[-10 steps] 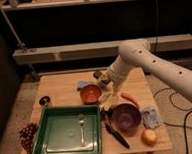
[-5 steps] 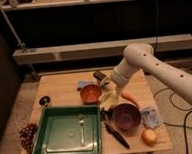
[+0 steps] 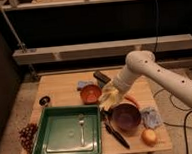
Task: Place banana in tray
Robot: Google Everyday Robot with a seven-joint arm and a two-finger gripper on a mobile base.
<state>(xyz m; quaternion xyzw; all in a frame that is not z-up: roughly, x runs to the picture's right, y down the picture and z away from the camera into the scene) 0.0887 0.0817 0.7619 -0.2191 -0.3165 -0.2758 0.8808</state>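
The banana (image 3: 110, 97), pale yellow and slightly curved, lies below the end of my arm between the orange bowl (image 3: 91, 94) and the purple bowl (image 3: 125, 117). My gripper (image 3: 110, 90) is open above it, reaching in from the right. The banana sits just past the back right corner of the green tray (image 3: 59, 137). That tray lies at the table's front left with a piece of cutlery (image 3: 81, 129) in it.
An orange carrot (image 3: 132, 99) lies behind the purple bowl. A round yellow-orange fruit (image 3: 149, 136) and a blue cloth (image 3: 152, 116) sit at the front right. A black utensil (image 3: 116, 133) lies beside the tray. Grapes (image 3: 28, 135) rest at the left edge.
My gripper has moved down, closer to the banana beside the orange bowl.
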